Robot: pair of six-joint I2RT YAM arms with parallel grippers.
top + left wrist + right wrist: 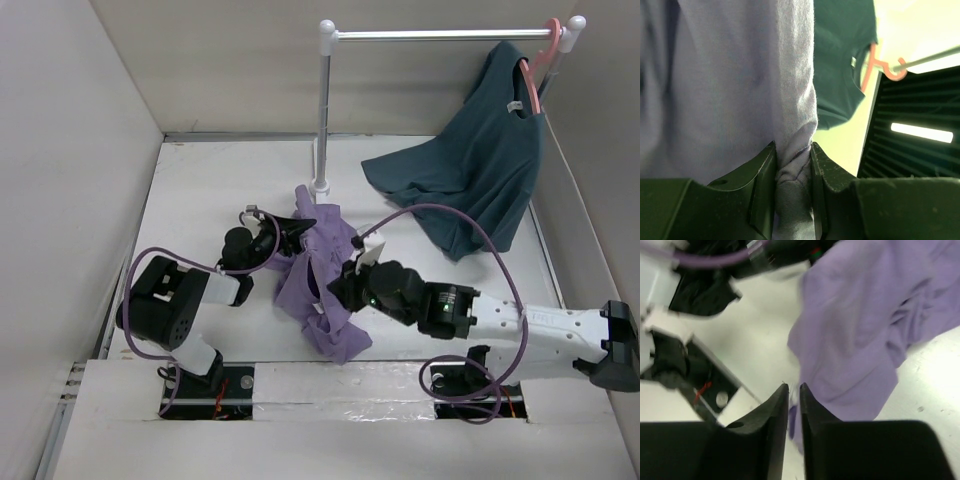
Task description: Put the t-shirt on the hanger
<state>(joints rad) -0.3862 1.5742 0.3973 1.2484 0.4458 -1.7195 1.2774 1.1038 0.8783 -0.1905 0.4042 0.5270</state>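
Note:
The lavender t-shirt (pixel 322 290) lies crumpled on the white table between the two arms. My left gripper (pixel 297 226) is shut on a bunched fold of the t-shirt (pixel 794 172) and holds its upper edge lifted off the table. My right gripper (pixel 345 284) hovers over the t-shirt's right side. Its jaws (pixel 794 386) are almost together with only a thin slit, and nothing shows clamped between them. The t-shirt (pixel 865 330) lies below and beyond it. The tan wooden hanger is not in view.
A dark teal t-shirt (pixel 480 170) hangs on a pink hanger (pixel 545 55) at the right end of a white rail (pixel 440 35); its hem rests on the table. The rail's post (pixel 325 110) stands behind the lavender t-shirt. White walls enclose the table.

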